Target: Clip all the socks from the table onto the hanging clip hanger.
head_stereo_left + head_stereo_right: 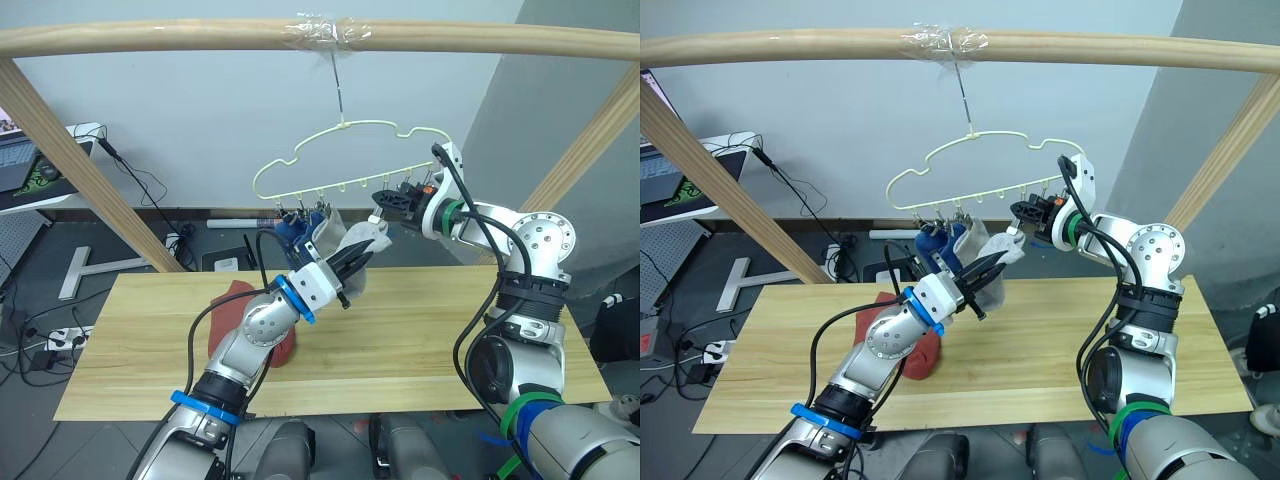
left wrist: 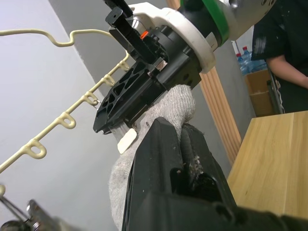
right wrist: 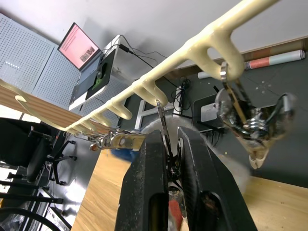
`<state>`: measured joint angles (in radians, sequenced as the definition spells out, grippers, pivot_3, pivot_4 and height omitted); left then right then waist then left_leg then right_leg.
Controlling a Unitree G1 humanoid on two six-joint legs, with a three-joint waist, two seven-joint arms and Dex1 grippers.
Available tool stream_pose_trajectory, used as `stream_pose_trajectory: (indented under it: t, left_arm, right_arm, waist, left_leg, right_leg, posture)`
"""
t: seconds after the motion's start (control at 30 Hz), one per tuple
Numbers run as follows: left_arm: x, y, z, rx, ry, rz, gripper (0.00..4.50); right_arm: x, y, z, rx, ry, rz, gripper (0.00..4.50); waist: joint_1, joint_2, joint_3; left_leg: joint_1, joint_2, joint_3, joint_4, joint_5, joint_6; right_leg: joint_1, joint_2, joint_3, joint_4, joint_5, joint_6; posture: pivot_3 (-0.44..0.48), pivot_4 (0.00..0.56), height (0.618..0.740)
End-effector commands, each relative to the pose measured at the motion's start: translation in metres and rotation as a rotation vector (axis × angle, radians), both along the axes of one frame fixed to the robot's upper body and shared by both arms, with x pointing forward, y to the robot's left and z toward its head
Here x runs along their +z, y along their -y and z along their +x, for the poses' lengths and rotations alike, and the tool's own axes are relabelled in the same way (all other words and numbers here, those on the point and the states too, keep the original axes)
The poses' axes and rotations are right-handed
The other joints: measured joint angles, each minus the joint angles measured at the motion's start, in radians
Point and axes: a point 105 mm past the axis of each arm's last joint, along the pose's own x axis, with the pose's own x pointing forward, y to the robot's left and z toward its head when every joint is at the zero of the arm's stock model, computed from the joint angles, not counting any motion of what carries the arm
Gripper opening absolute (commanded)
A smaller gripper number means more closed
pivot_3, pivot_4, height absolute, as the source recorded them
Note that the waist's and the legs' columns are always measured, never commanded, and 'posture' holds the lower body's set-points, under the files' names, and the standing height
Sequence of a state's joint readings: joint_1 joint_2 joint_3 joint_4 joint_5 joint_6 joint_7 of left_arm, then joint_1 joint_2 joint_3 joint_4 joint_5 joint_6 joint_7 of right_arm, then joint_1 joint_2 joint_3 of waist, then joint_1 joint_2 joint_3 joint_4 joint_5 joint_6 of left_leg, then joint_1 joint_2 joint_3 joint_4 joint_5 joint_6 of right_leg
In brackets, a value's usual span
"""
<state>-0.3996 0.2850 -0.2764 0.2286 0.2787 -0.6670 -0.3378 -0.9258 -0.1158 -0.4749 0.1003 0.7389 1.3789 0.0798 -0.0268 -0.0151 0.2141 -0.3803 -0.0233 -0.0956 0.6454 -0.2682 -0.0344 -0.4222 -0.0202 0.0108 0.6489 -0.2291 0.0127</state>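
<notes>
Item: clip hanger (image 1: 345, 165), pale-yellow wire, hung from the taped wooden pole (image 1: 150, 38). Blue socks (image 1: 298, 226) already clipped at its near end.

Item: light grey sock (image 1: 345, 240), just below the hanger bar, clenched in our left gripper (image 1: 350, 268).

Item: right gripper (image 3: 171, 159), fingers squeezed on a metal clip (image 3: 163, 122) on the hanger bar.

Handling, in our judgement: we keep that clip pressed open, feed the sock's cuff fully between its tips, then release the clip before the sock.

Item: rust-red sock (image 1: 232, 300), on the table (image 1: 420, 330) below the hanger.

Surroundings: grey wall, floor cables, a laptop (image 1: 18, 155) far from the hanger.
</notes>
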Motion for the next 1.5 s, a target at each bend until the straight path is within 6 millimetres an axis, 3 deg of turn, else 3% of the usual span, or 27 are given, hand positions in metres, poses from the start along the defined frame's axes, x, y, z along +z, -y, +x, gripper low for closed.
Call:
stream_pose_trajectory:
  t: [0.03,0.5,0.87,0.93,1.03,1.17,1.2,1.33,1.5]
  left_arm:
    - [0.013,0.001,0.0,-0.003,0.062,-0.025,0.03]
    - [0.016,0.005,0.002,-0.013,0.074,-0.024,0.03]
    - [0.01,0.007,0.003,-0.022,0.002,-0.034,0.0]
    - [0.005,0.009,0.005,-0.027,-0.053,-0.042,0.0]
    - [-0.005,0.01,0.012,-0.018,-0.173,-0.068,0.0]
    - [-0.007,0.002,0.027,0.028,-0.359,-0.228,0.0]
    - [-0.007,0.001,0.028,0.028,-0.391,-0.25,0.51]
    - [-0.007,-0.003,0.03,0.022,-0.46,-0.288,1.44]
    - [-0.013,-0.022,0.024,0.037,-0.509,-0.261,2.85]
  right_arm:
    - [0.005,0.004,-0.002,-0.008,-0.002,0.008,0.06]
    - [0.003,0.005,-0.004,-0.004,-0.022,0.025,0.06]
    - [0.013,0.009,-0.004,0.008,0.002,0.069,3.86]
    - [0.025,0.018,-0.003,0.003,0.017,0.124,4.49]
    - [0.04,0.03,-0.011,0.031,0.08,0.138,4.49]
    - [0.039,0.029,-0.031,0.067,0.207,0.036,4.49]
    - [0.038,0.028,-0.032,0.052,0.235,0.015,4.5]
    - [0.028,0.024,-0.04,0.032,0.317,-0.083,4.5]
    - [0.006,0.027,-0.033,-0.126,0.476,-0.284,4.5]
  waist:
    - [0.0,0.0,0.0]
    - [0.0,0.0,0.0]
    - [-0.005,0.0,0.0]
    - [-0.005,0.0,0.0]
    - [-0.003,0.0,0.0]
    - [-0.006,0.0,0.0]
    - [-0.006,0.0,0.0]
    - [-0.019,0.0,0.0]
    - [-0.024,0.0,0.0]
  left_leg:
    - [0.0,0.0,0.0,0.0,0.0,0.0]
    - [0.0,0.0,0.0,0.0,0.0,0.0]
    - [0.0,0.0,0.001,0.0,0.0,0.0]
    - [0.0,0.0,0.001,0.0,0.0,0.0]
    - [0.0,0.0,0.002,0.0,0.0,0.0]
    - [-0.001,0.0,0.001,0.0,-0.001,0.002]
    - [-0.001,0.0,0.001,0.0,-0.001,0.002]
    - [-0.001,0.001,0.003,0.0,-0.001,0.002]
    - [0.0,0.001,0.004,0.001,-0.001,0.002]
  right_leg:
    - [0.0,0.0,0.0,0.0,0.0,0.0]
    - [0.0,0.0,0.0,0.0,0.0,0.0]
    - [-0.001,0.0,0.0,0.001,0.0,0.0]
    - [-0.001,0.0,0.0,0.001,0.0,0.0]
    - [-0.001,0.0,0.001,0.001,0.0,0.0]
    - [-0.001,0.0,0.0,0.0,0.0,0.0]
    - [-0.001,0.0,0.0,0.0,0.0,0.0]
    - [-0.002,0.0,0.001,0.001,0.0,0.0]
    - [-0.001,0.002,0.001,0.001,-0.003,0.004]
  posture:
    - [-0.028,0.203,0.74]
    - [-0.028,0.204,0.74]
    - [-0.031,0.202,0.74]
    - [-0.035,0.2,0.74]
    - [-0.037,0.199,0.74]
    - [-0.044,0.196,0.74]
    - [-0.043,0.195,0.74]
    - [-0.042,0.192,0.74]
    - [-0.035,0.19,0.74]
